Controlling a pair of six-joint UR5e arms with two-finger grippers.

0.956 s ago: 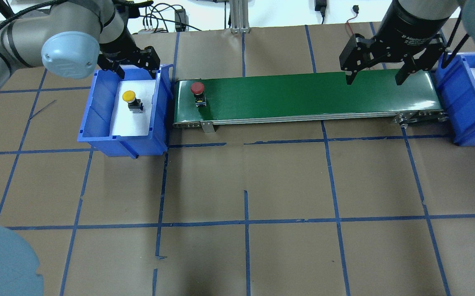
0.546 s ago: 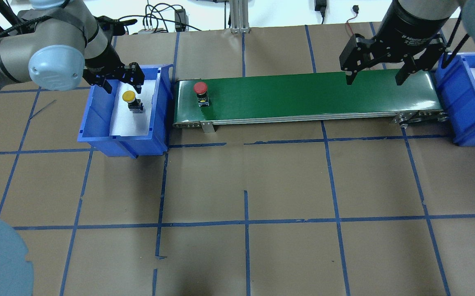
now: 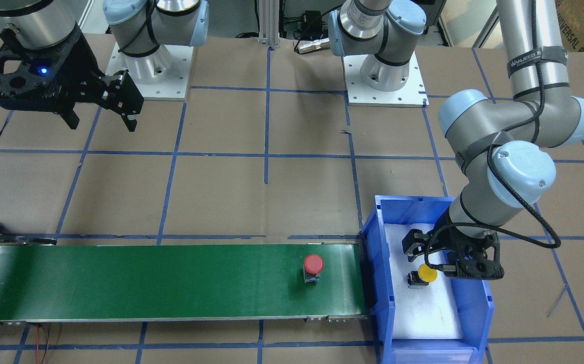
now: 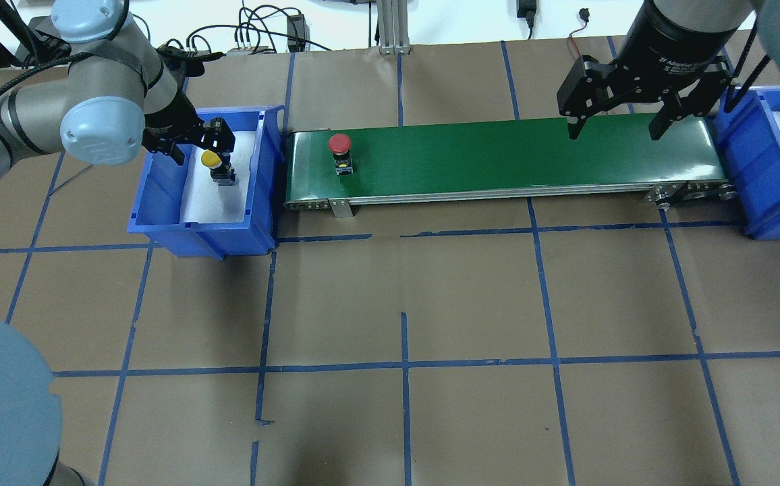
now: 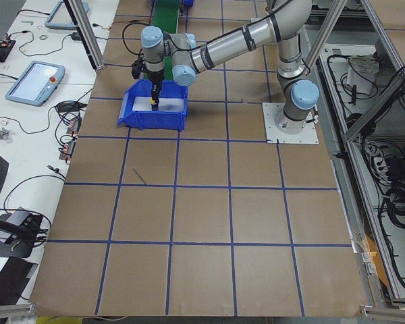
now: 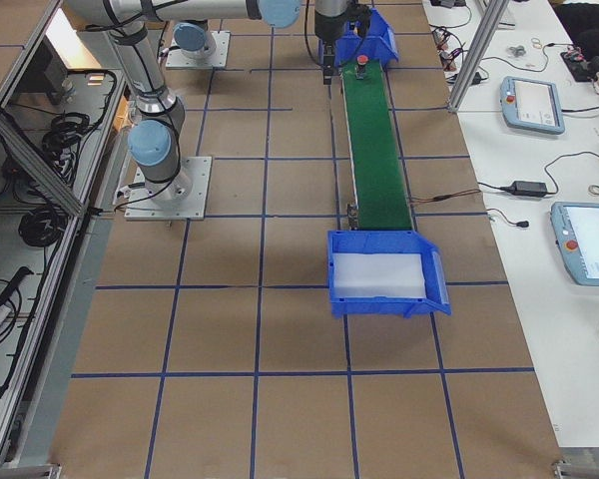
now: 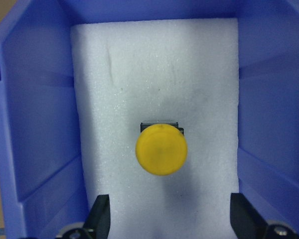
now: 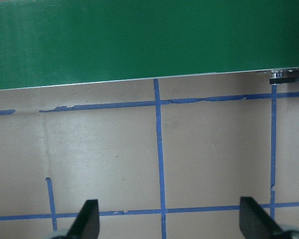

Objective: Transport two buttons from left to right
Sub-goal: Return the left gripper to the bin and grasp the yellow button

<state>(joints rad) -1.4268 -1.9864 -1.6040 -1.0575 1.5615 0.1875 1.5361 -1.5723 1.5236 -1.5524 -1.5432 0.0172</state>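
The yellow button (image 4: 211, 160) stands upright on white foam in the left blue bin (image 4: 160, 196). It shows from straight above in the left wrist view (image 7: 161, 149) and in the front view (image 3: 427, 273). My left gripper (image 4: 202, 151) is open, held above the yellow button and not touching it. The red button (image 4: 339, 143) stands upright on the green conveyor belt (image 4: 498, 155) near its left end. My right gripper (image 4: 615, 131) is open and empty, held above the belt's right end.
A second blue bin (image 4: 761, 182) with white foam stands at the belt's right end. The table is brown paper with blue tape grid lines. Cables and an aluminium post lie along the far edge.
My left gripper has come down towards the left bin and now hangs above the yellow button. The red button has moved a little to the right along the belt. The right arm has not moved.
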